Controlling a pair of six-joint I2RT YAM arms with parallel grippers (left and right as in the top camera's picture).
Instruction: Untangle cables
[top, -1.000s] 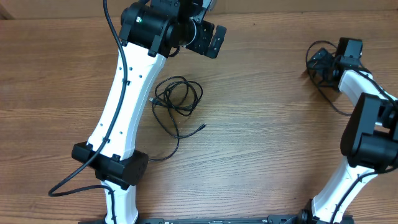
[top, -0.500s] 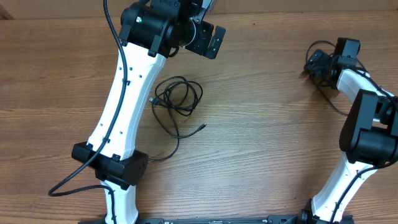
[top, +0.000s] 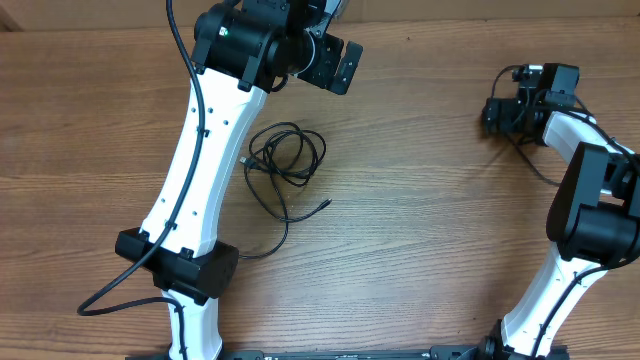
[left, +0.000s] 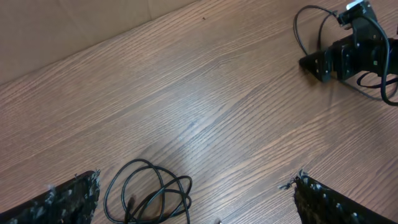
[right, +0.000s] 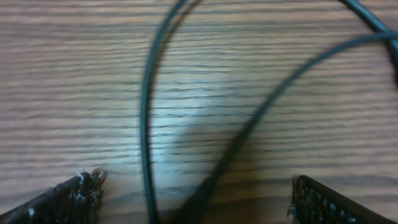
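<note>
**Jaws both spread, nothing pinched**

L jaws wide apart, hovering at upper centre of overhead view. R jaws also apart, at upper right, low over wood surface (top: 420, 230). Blurred black cords (right: 146, 124) cross btwn them, not clamped. Coiled cables (top: 285, 155) lie on surface left of centre, just beside L arm (top: 195, 150), w/ one loose end (top: 326, 203) trailing to lower right.
</note>
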